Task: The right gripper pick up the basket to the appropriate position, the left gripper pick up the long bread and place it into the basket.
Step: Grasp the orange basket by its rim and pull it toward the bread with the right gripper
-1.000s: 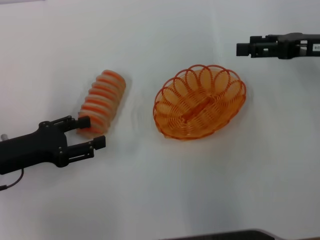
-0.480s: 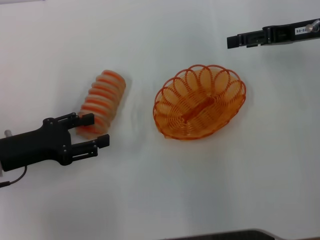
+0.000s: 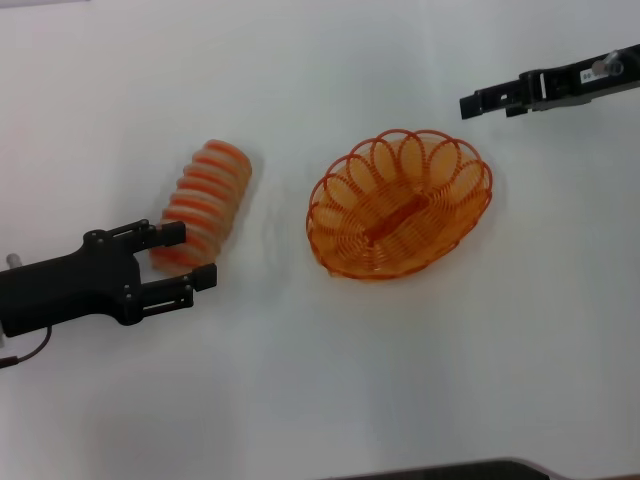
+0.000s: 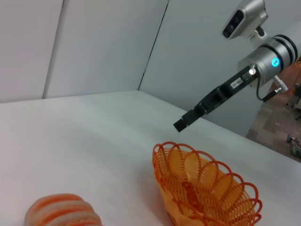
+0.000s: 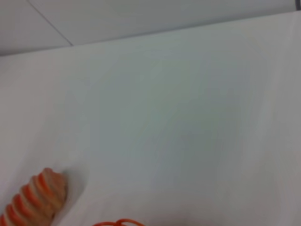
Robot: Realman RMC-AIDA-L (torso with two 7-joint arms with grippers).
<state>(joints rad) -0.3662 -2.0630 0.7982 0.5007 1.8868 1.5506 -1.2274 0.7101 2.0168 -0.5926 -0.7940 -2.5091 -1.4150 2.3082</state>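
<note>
The long bread (image 3: 205, 195), tan with orange-red ridges, lies on the white table left of centre. It also shows in the left wrist view (image 4: 61, 213) and the right wrist view (image 5: 33, 202). My left gripper (image 3: 191, 254) is open, its fingers on either side of the bread's near end. The orange wire basket (image 3: 330, 190) stands at the table's middle, empty; it also shows in the left wrist view (image 4: 162, 151). My right gripper (image 3: 470, 103) hovers beyond the basket at its far right, apart from it, and is turned edge-on. It also shows in the left wrist view (image 4: 181, 125).
The white table (image 3: 320, 380) has open surface all around the bread and the basket. A dark edge (image 3: 450, 470) runs along the front. Grey walls (image 4: 94, 47) stand behind the table.
My right gripper has rolled edge-on and shifted slightly above the basket's far right. My left gripper has crept a little forward along the bread's near end. Bread and basket have not moved.
</note>
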